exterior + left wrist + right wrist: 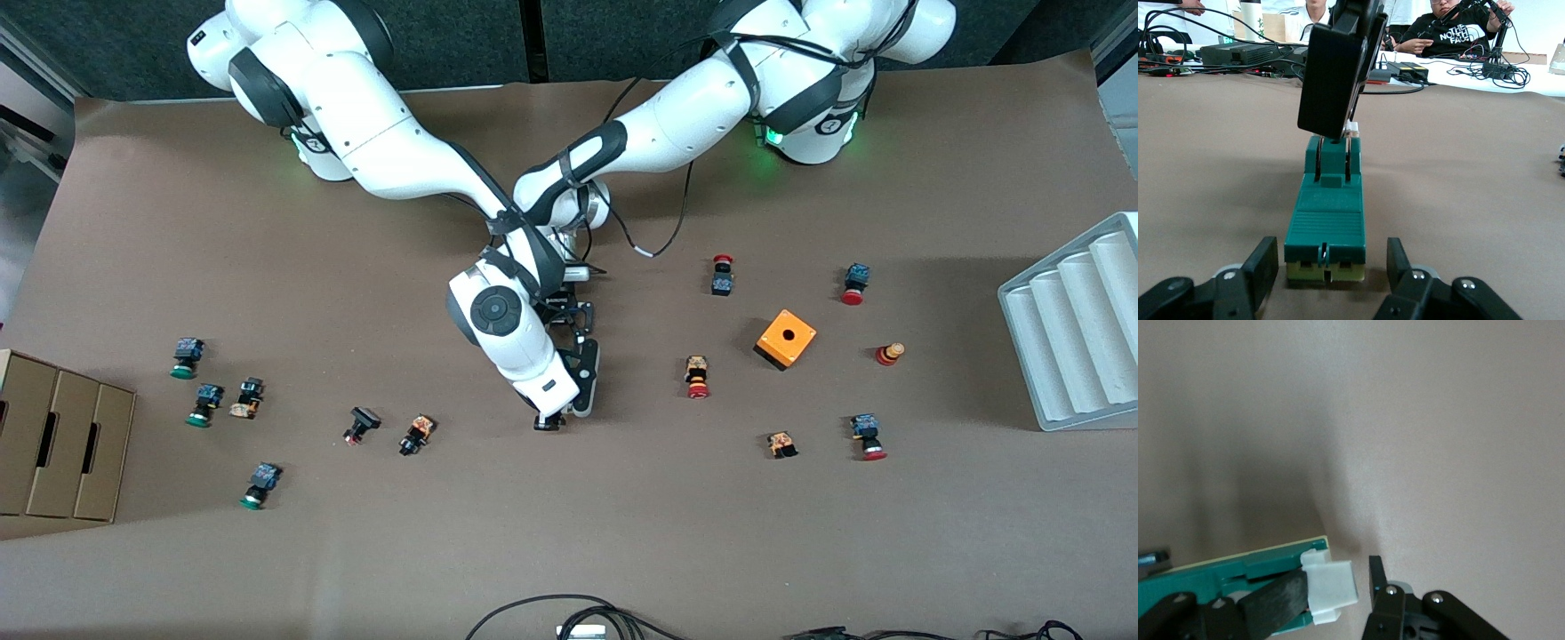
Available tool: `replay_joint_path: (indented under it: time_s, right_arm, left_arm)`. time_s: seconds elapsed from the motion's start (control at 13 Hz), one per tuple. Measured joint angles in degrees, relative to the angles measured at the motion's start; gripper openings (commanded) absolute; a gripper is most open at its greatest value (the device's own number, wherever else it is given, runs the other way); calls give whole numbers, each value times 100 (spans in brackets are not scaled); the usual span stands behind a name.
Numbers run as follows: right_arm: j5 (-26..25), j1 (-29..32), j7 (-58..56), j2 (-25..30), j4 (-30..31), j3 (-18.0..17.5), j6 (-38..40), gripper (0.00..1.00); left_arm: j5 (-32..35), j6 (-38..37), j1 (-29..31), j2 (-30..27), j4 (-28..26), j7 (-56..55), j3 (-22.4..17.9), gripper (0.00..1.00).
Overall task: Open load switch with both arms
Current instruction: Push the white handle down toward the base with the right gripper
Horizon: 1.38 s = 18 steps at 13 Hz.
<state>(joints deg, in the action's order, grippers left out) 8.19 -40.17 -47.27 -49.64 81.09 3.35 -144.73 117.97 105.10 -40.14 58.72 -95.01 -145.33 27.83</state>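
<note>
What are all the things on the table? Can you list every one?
load switch: one, green with a white sliding piece, mid-table between both grippers
green-capped push buttons: three, toward the right arm's end
red-capped push buttons: four, toward the left arm's end
small button parts: five, black, orange or red, scattered among the buttons
orange cube: one, round hole on top, among the red-capped buttons
ridged tray: one, grey, at the left arm's end
cardboard box: one, brown, at the right arm's end
cables: black, at the edge nearest the front camera
left gripper: black, around the switch's green end
right gripper: black, straddling the white piece
</note>
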Motion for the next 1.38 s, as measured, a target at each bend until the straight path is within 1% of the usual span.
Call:
replay_joint_path:
  time_s: [0.15, 0.46, 1.38]
  right_arm:
    - [0, -8, 0, -1, 7, -4, 4, 38]
    - [0, -10, 2, 2, 9, -7, 8, 38]
    - [0, -8, 6, 93, 2, 18, 44, 36]
  left_arm:
    - [0, 0, 0, 0, 0, 0, -1, 73]
    - [0, -1, -1, 0, 0, 0, -1, 72]
    - [0, -3, -2, 0, 0, 1, -1, 72]
